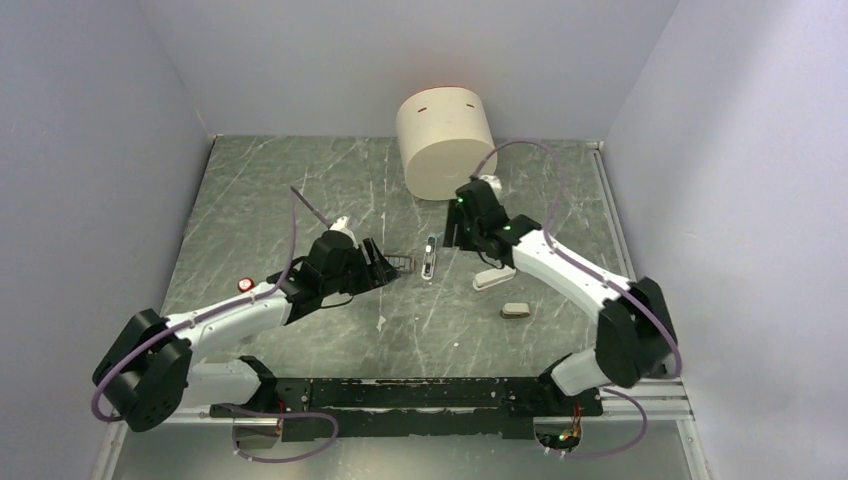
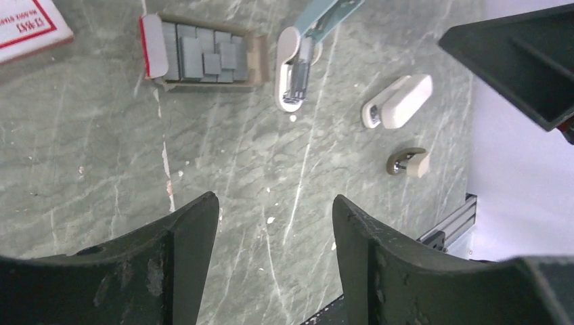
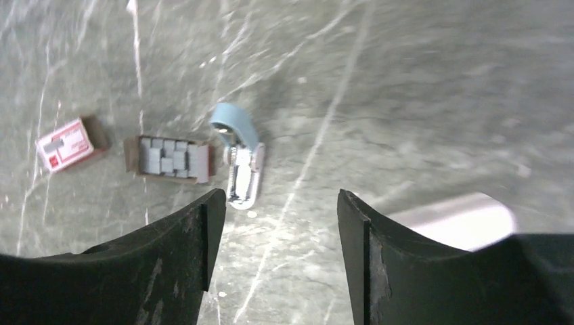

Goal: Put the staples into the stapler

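Since the stapler (image 2: pixel 292 71) is flipped open, you can see right into it: white rounded body, shiny metal rail down the middle, and a pale blue arm (image 2: pixel 328 13) swung up off one end. It's lying flat around the middle of the green marbled worktop (image 1: pixel 300 200). Just left of it sits a little cardboard tray (image 2: pixel 256 62) packed with the staples (image 2: pixel 203 57), dark grey ridged blocks lying a bit jumbled. The red-and-white box (image 2: pixel 27 24) is further left again, apart from the tray. The left pincer (image 2: pixel 274 210) hangs close by on the tray's left side, prongs spread apart with only bare worktop showing between them. The right pincer (image 3: pixel 277 203) is just right of the stapler and a touch farther back, prongs also apart and gripping nothing. So the stapler ends up between the two pincers, touched by neither. A white bar-shaped piece (image 2: pixel 398 101) and a small beige one (image 2: pixel 408 162) lie off to the right, a bit nearer.
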`<state>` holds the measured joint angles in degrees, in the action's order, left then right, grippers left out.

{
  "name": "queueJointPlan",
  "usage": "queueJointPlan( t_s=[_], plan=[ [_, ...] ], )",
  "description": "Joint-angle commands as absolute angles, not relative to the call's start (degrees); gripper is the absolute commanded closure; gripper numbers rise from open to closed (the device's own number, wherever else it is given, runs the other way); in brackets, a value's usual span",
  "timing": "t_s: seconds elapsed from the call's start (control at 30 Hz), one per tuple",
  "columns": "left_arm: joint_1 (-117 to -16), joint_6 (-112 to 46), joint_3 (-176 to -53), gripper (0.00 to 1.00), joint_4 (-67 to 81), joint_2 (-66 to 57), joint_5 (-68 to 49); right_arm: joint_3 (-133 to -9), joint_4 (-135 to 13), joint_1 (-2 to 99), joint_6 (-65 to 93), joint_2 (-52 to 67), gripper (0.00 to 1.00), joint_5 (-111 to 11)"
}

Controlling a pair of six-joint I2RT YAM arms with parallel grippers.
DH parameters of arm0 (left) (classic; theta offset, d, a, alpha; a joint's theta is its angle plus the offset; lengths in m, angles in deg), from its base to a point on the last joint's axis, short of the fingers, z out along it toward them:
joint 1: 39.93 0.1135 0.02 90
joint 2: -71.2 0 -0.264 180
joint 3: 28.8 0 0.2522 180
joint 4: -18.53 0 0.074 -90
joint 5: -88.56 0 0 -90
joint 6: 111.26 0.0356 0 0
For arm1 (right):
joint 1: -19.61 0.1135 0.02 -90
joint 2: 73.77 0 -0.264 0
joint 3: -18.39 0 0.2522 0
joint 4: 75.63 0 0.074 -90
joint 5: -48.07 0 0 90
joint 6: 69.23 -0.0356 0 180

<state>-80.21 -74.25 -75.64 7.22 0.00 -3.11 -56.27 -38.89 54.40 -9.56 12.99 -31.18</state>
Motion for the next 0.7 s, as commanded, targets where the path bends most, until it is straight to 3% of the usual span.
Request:
queueJointPlan(
  t_s=[0.0, 0.27, 0.57, 0.67],
  plan=[
    [-79.9, -70.8, -76.0, 0.31, 6.6, 4.7, 0.8, -52.9, -31.5, 52.2, -17.1, 5.7, 0.32, -18.3],
    [-79.9, -66.7, -75.6, 0.24, 3.1, 12.3, 6.1, -45.9, -26.3, 48.9, -30.6, 1.7, 0.25, -18.6],
    [-79.9, -65.2, -76.1, 0.25, 3.6, 12.0, 4.8, -42.6, -30.8, 48.5, -40.6, 8.5, 0.29, -22.6],
    [-79.9, -64.8, -76.2, 0.25, 4.1, 11.6, 4.5, -42.7, -32.1, 48.6, -41.0, 10.5, 0.35, -23.7]
  ],
)
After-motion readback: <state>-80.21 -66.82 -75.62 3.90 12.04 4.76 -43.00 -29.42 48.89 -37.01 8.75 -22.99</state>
